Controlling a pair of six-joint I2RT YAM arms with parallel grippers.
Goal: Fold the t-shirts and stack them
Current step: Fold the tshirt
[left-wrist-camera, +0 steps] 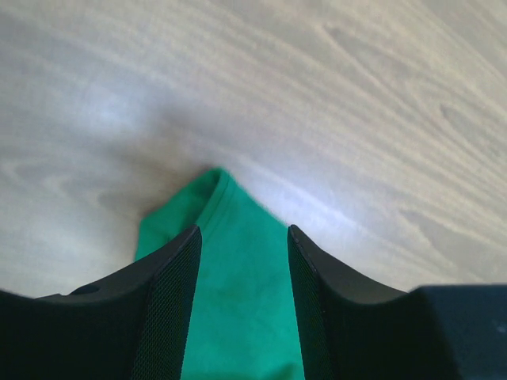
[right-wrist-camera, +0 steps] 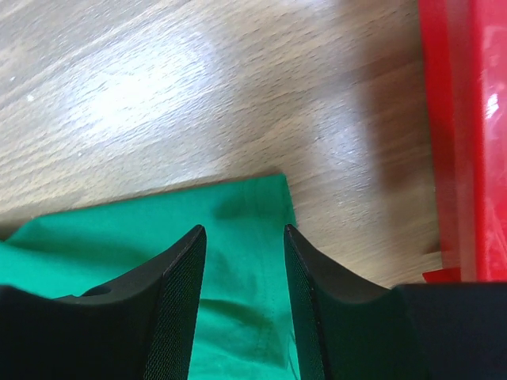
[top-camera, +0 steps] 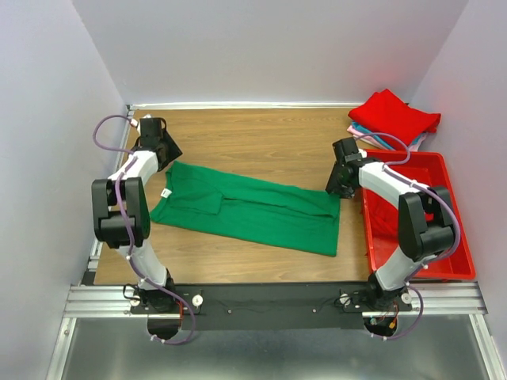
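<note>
While the overhead camera is taking in the whole bright green cotton t-shirt [top-camera: 261,210], which is lying flat across the middle of the brown wooden table [top-camera: 261,134] with its white neck label [top-camera: 166,193] at the left end, each wrist camera is catching only one corner of it. Only the overhead view is showing the stack of folded t-shirts [top-camera: 394,112] in the far right corner, red on top with pink and light blue edges peeping out beneath. The right wrist view is adding a close strip of the red plastic bin [right-wrist-camera: 459,119] near the shirt's corner. The left arm is reaching forward and bending down, its left gripper [top-camera: 162,149] hovering over the shirt's far left corner, jaws standing apart with the cloth loose below them. The right gripper [top-camera: 341,184] is leaning over the far right corner, jaws likewise apart. The green shirt is lying partly doubled over itself near the neck end.
</note>
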